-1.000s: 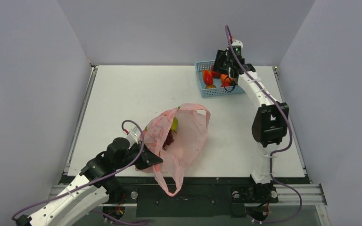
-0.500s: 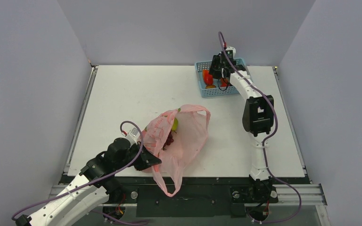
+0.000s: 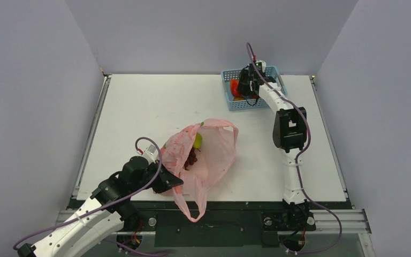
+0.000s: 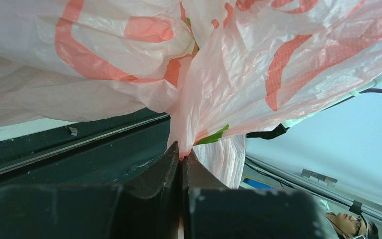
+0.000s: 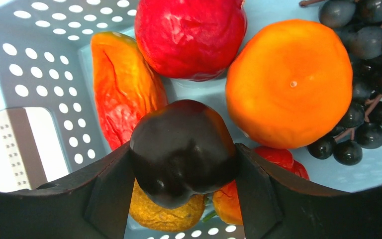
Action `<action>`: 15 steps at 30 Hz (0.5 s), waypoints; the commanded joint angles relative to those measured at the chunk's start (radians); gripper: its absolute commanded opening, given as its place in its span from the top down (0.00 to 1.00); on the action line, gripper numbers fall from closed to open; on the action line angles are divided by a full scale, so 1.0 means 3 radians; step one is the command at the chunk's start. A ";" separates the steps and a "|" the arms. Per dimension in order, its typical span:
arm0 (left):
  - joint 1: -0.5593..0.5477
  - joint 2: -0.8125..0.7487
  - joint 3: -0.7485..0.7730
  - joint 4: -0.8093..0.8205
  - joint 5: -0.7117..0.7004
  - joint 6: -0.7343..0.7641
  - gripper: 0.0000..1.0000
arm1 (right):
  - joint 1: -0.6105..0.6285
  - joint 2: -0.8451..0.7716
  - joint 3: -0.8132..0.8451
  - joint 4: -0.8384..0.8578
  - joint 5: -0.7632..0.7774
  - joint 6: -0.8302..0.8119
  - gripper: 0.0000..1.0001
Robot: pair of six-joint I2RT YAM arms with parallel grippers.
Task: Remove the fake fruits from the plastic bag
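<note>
The pink plastic bag (image 3: pixel 206 155) lies near the table's front, its mouth facing up. Inside it show a yellow-green pear (image 3: pixel 198 140) and a dark red grape bunch (image 3: pixel 192 158). My left gripper (image 3: pixel 172 181) is shut on the bag's lower left edge; in the left wrist view the bag (image 4: pixel 219 74) is pinched between the closed jaws of the left gripper (image 4: pixel 182 162). My right gripper (image 3: pixel 244 83) is over the light blue basket (image 3: pixel 234 101), shut on a small dark round fruit (image 5: pixel 184 149) that it holds just above the fruits in the basket.
In the basket (image 5: pixel 40 55) lie a round red fruit (image 5: pixel 189 35), a round orange fruit (image 5: pixel 291 82), an orange-red pepper-like piece (image 5: pixel 122 89), a dark grape bunch (image 5: pixel 373 74) and others. One bag handle (image 3: pixel 192 206) hangs over the table's front edge.
My right gripper has moved down into the basket with the dark fruit. My left gripper has stayed shut on the bag, almost still.
</note>
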 commanded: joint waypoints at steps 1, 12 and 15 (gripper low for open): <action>0.0020 0.0017 0.0062 0.0190 -0.0058 -0.0030 1.00 | -0.0006 0.0000 0.0163 -0.0104 0.0122 -0.0161 0.55; 0.0019 -0.0075 -0.0080 0.0349 -0.0037 -0.0113 1.00 | 0.0005 -0.0086 0.0406 -0.0268 -0.0009 -0.0186 0.13; 0.0016 -0.0088 -0.0088 0.0373 -0.0030 -0.0121 1.00 | 0.0007 -0.0166 0.0390 -0.0276 0.0011 -0.0177 0.12</action>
